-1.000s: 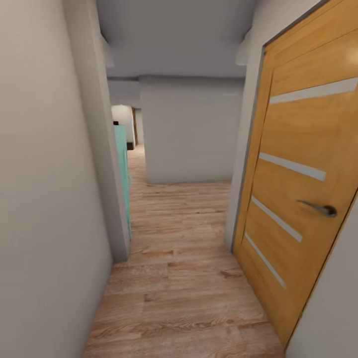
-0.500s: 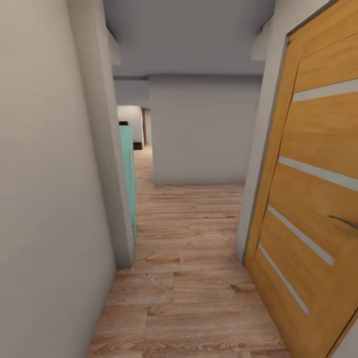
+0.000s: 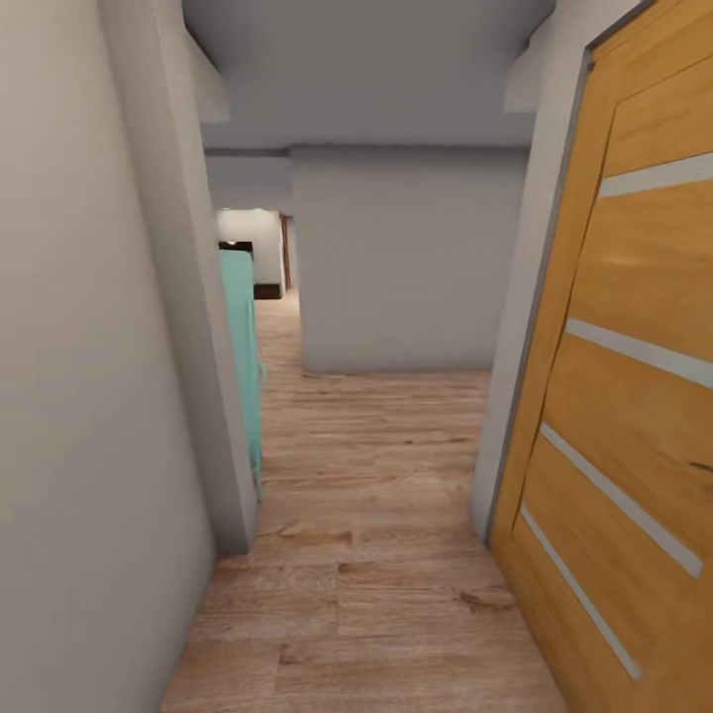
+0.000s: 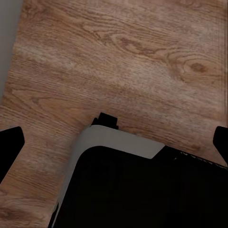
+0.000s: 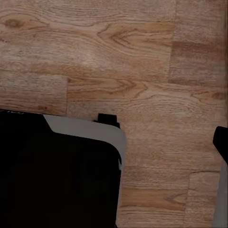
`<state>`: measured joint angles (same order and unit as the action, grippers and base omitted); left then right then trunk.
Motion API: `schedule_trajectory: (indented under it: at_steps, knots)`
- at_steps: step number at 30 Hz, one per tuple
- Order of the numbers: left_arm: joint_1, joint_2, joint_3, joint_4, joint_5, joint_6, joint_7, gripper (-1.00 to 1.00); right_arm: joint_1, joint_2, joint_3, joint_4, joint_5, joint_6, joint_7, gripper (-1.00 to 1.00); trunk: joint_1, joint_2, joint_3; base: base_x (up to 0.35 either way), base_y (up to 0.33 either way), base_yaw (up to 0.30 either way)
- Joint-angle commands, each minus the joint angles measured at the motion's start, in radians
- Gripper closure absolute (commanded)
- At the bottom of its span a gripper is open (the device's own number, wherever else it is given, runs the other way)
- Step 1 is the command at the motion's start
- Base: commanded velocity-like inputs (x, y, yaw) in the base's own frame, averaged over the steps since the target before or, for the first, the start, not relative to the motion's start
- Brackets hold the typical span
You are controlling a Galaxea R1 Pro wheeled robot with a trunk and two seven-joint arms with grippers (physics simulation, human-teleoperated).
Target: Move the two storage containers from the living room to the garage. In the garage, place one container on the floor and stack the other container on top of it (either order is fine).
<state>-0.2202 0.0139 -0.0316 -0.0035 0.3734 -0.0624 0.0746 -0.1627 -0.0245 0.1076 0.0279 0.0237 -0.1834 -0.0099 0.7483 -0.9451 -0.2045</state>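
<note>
One orange-wood door (image 3: pixel 634 396) stands at your 3 o'clock, wood plank floor (image 3: pixel 376 555) ahead. Both arms' fingers are set open.

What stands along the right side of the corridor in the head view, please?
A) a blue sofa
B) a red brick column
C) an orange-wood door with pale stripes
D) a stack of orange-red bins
C: the orange-wood door with pale horizontal stripes lines the right side, above the wood plank floor.
</note>
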Motion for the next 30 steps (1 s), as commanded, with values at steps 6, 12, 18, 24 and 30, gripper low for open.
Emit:
schedule_trajectory:
  at_steps: [6, 12, 18, 24, 30]
  knots:
    - [-0.001, 0.0, -0.004, 0.0, 0.007, -0.001, 0.002, -1.0, -0.001, 0.0, 0.006, 0.003, 0.003, -0.006, -0.007, -1.0, 0.001, -0.001, -0.001, 0.319, -0.094, 0.0]
    - [-0.001, 0.001, -0.004, 0.0, 0.007, -0.001, 0.002, -1.0, -0.001, 0.0, 0.006, 0.003, 0.004, -0.007, -0.009, -1.0, 0.001, -0.001, -0.001, 0.319, -0.094, 0.0]
    - [-0.001, 0.0, -0.004, 0.0, 0.008, 0.002, 0.002, -1.0, -0.001, 0.0, 0.006, 0.003, 0.004, -0.006, -0.013, -1.0, 0.001, -0.001, -0.001, 0.319, -0.071, 0.0]
    - [-0.001, 0.001, -0.004, 0.0, 0.007, 0.016, 0.002, -1.0, -0.001, 0.0, 0.006, 0.003, 0.004, -0.005, -0.013, -1.0, 0.001, -0.001, -0.001, 0.321, -0.009, 0.0]
    - [-0.001, 0.001, -0.004, 0.0, 0.009, 0.021, 0.002, -1.0, -0.001, 0.0, 0.006, 0.003, 0.004, -0.005, -0.013, -1.0, 0.001, -0.001, -0.001, 0.324, -0.001, 0.0]
